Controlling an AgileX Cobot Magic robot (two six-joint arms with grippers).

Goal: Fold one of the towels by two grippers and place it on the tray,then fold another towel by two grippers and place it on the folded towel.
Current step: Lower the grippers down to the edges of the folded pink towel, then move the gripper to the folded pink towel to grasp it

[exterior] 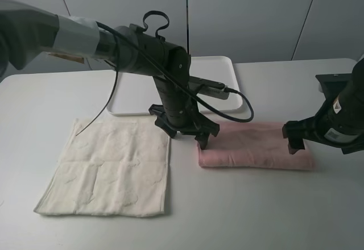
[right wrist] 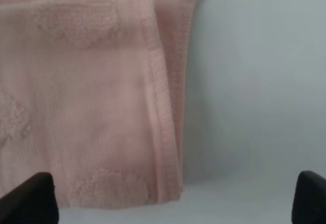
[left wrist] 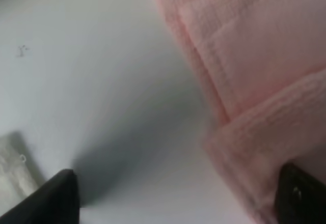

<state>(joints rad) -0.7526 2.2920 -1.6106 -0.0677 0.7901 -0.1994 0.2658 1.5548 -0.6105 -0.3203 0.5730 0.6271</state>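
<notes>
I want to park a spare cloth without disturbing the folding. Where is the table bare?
Widest bare table lies in front of the pink towel, right of the cream towel. Another patch: right of the tray, behind the pink towel. Crowded: both pink towel ends, where the left gripper and right gripper stand.

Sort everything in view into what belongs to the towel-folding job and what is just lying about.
Belongs to the job: folded pink terry towel; flat cream terry towel; white rectangular plastic tray; left end effector; right end effector, both open.
Just there: white table; black cable looping off the left arm; grey wall panels.
</notes>
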